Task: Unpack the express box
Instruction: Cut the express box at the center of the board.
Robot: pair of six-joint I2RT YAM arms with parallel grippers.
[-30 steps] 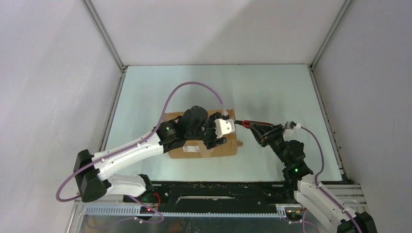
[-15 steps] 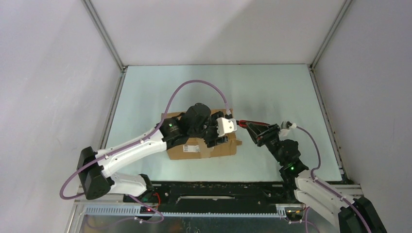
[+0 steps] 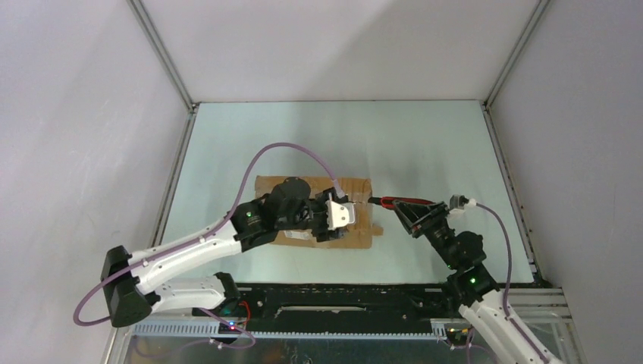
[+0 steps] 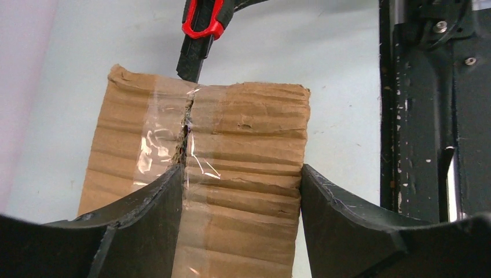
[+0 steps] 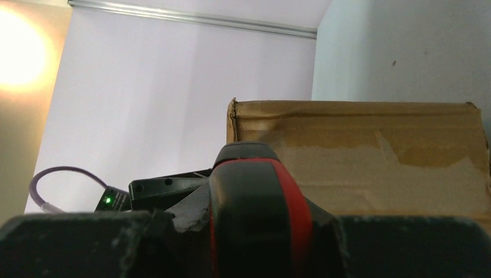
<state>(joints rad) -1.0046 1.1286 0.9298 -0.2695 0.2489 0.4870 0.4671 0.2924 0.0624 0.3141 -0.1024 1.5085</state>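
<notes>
The express box (image 3: 303, 187) is a brown carton lying lengthwise mid-table, with a white label (image 3: 292, 235) on its near side. In the left wrist view its taped top seam (image 4: 186, 124) is split and ragged. My left gripper (image 4: 242, 185) straddles one top flap of the box (image 4: 246, 145): one finger (image 4: 156, 202) is at the seam, the other (image 4: 330, 208) against the box's outer edge. My right gripper (image 3: 413, 211) is shut on a red-handled utility knife (image 3: 388, 202). The knife (image 4: 200, 29) points at the seam's end. The handle (image 5: 255, 214) fills the right wrist view, with the box's end face (image 5: 376, 156) behind it.
A black rail (image 3: 341, 292) runs along the near table edge, close to the box's near side (image 4: 428, 116). White walls with metal frame posts (image 3: 163, 61) close in the pale green table (image 3: 341, 136). Purple cables loop above both arms.
The left arm has drawn back toward the near left, and the box has turned square to the table with it. The right gripper and knife have shifted slightly nearer and to the right.
</notes>
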